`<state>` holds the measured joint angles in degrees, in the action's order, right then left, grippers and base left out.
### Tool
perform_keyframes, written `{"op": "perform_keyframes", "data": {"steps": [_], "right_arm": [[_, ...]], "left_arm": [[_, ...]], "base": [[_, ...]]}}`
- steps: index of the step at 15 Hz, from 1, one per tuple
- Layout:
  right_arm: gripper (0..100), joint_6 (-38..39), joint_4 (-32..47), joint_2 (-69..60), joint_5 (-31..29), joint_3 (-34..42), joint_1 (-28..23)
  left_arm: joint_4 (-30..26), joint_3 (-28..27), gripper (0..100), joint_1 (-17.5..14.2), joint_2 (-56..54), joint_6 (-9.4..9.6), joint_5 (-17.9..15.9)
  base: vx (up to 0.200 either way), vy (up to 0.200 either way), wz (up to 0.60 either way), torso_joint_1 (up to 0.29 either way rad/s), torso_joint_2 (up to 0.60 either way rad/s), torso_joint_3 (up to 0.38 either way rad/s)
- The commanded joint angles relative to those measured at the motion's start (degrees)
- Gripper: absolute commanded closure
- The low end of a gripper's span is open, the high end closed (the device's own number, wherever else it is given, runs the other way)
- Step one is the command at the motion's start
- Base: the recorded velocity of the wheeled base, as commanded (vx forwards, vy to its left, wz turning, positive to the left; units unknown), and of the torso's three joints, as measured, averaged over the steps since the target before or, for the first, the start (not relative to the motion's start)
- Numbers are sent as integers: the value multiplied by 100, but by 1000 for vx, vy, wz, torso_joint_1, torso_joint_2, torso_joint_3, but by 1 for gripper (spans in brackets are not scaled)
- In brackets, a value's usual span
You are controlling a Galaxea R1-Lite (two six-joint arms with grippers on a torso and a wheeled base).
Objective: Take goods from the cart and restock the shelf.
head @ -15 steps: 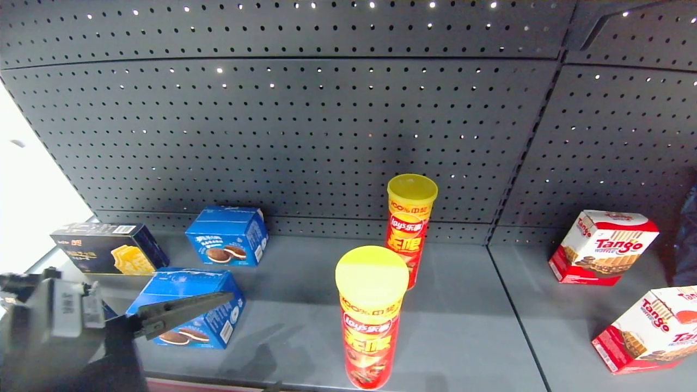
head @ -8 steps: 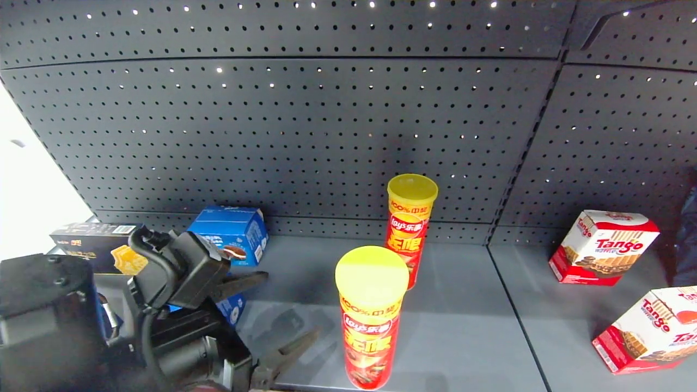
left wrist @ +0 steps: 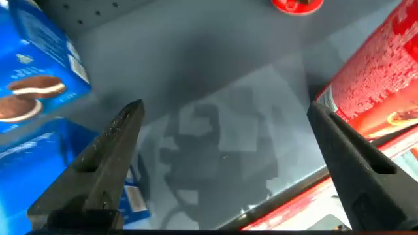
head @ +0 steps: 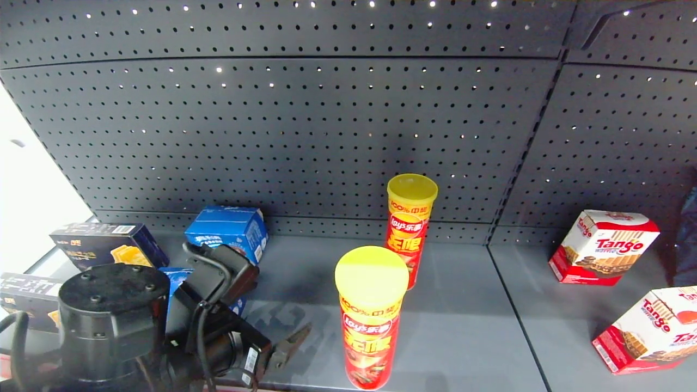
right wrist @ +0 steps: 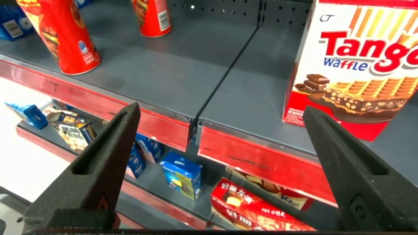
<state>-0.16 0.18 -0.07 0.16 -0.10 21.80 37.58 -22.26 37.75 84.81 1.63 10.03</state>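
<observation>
My left gripper (left wrist: 225, 111) hangs open and empty just above the grey shelf (head: 463, 337), near its front edge. One of its fingers (head: 291, 342) points toward the front red chip can (head: 371, 316) with its yellow lid. That can (left wrist: 379, 85) stands on one side of the gripper and two blue cookie boxes (left wrist: 36, 72) (left wrist: 39, 156) on the other. My arm partly hides the front blue box (head: 175, 275). My right gripper (right wrist: 223, 111) is open and empty in front of the shelf edge (right wrist: 196, 127), near a red and white waffle box (right wrist: 356, 65).
A second chip can (head: 411, 228) stands by the pegboard back wall (head: 326, 136). A blue box (head: 228, 234) and two dark boxes (head: 106, 245) (head: 27, 288) sit at the left. Two waffle boxes (head: 601, 247) (head: 648, 329) sit at the right. Goods (right wrist: 179, 173) lie on a lower shelf.
My left arm swung in from the far left across the blue boxes, then sank lower toward the shelf front. Its fingers stay open. A dark box at far left is uncovered.
</observation>
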Motion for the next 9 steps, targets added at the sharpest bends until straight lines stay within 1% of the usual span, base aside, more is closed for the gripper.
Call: {"op": "perform_keyframes", "data": {"steps": [1,3,4,7,9], "right_arm": [[0,-2,-1,7,2,1,0],[0,-2,-1,7,2,1,0],[0,-2,-1,7,2,1,0],[0,-2,-1,7,2,1,0],[0,-2,-1,7,2,1,0]], "left_arm": [[12,-15,0,136,141,-102,131],[12,-50,0,338,229,-409,368],[30,-33,0,355,282,-453,377],[47,-15,0,347,370,-462,377],[91,-42,0,355,519,-699,385]], "base": [[0,0,0,0,0,0],[0,0,0,0,0,0],[0,0,0,0,0,0],[0,0,0,0,0,0],[0,0,0,0,0,0]]}}
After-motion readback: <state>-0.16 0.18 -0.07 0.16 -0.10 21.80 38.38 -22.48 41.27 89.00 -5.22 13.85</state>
